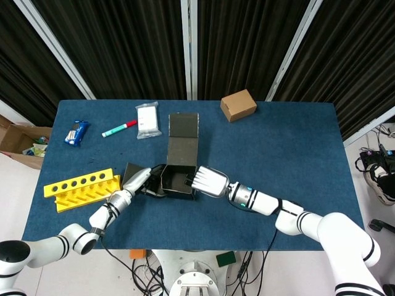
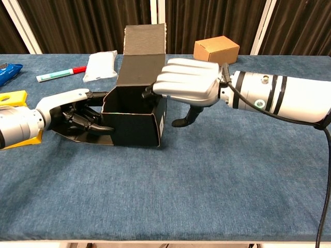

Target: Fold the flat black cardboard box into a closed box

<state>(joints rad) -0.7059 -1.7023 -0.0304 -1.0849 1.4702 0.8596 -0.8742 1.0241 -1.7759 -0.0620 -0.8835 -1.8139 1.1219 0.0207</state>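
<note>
The black cardboard box (image 1: 179, 180) (image 2: 133, 124) stands open-topped at the table's near centre, its lid flap (image 1: 183, 132) (image 2: 144, 42) raised behind it. My right hand (image 1: 207, 180) (image 2: 189, 82) is open around the box's right wall: the fingers hook over the rim into the box and the thumb (image 2: 185, 120) stays outside. From the left, my left hand (image 1: 139, 180) (image 2: 77, 111) presses its spread fingers against the left wall. It lies over a side flap (image 1: 131, 169) that is flat on the table, holding nothing.
A brown cardboard box (image 1: 238, 105) (image 2: 216, 50) sits at the back right. A white packet (image 1: 148, 119) (image 2: 100, 65), a red-green marker (image 1: 118, 128) (image 2: 61, 73) and a blue snack (image 1: 76, 132) lie back left. A yellow rack (image 1: 80, 188) (image 2: 13, 98) is by my left forearm.
</note>
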